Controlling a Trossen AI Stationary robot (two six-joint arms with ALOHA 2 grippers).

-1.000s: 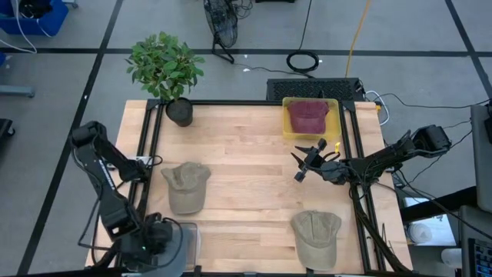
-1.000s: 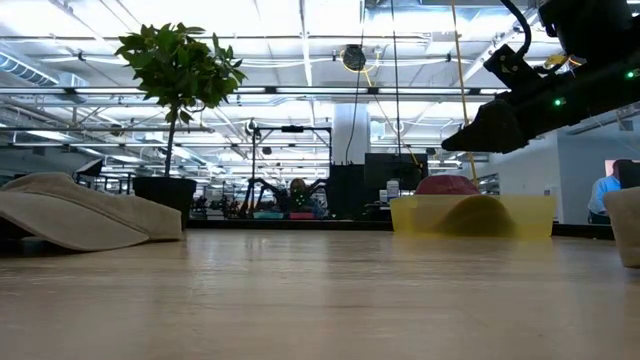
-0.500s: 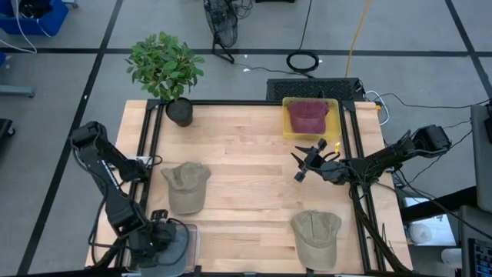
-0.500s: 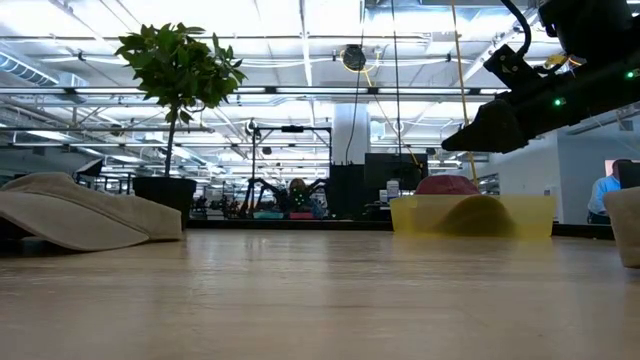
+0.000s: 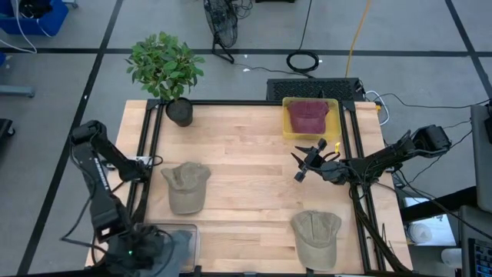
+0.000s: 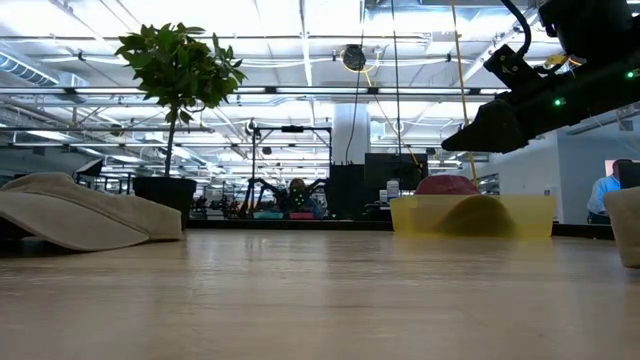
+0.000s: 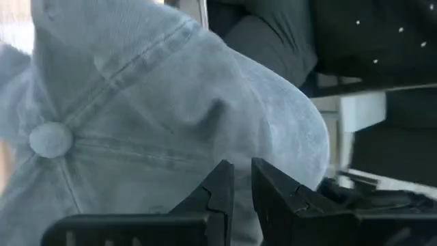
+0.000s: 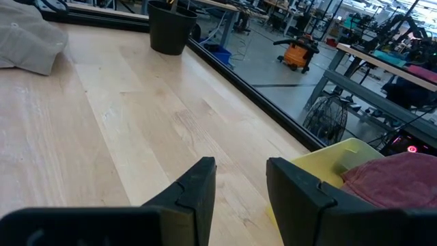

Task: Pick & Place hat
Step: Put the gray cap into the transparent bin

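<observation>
Fingers of the left gripper [image 7: 235, 188] were over a pale grey fabric cap [image 7: 157, 109]; right gripper [image 8: 239, 188] hovered open above the light wooden worktop [image 8: 123, 130].

The left claw [image 5: 142, 250] has slid further toward the table's near-left corner, over the grey hat [image 7: 171, 116].

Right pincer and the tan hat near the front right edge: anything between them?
Nothing. The high view shows bare wood between the right pincer and the tan hat.
</observation>
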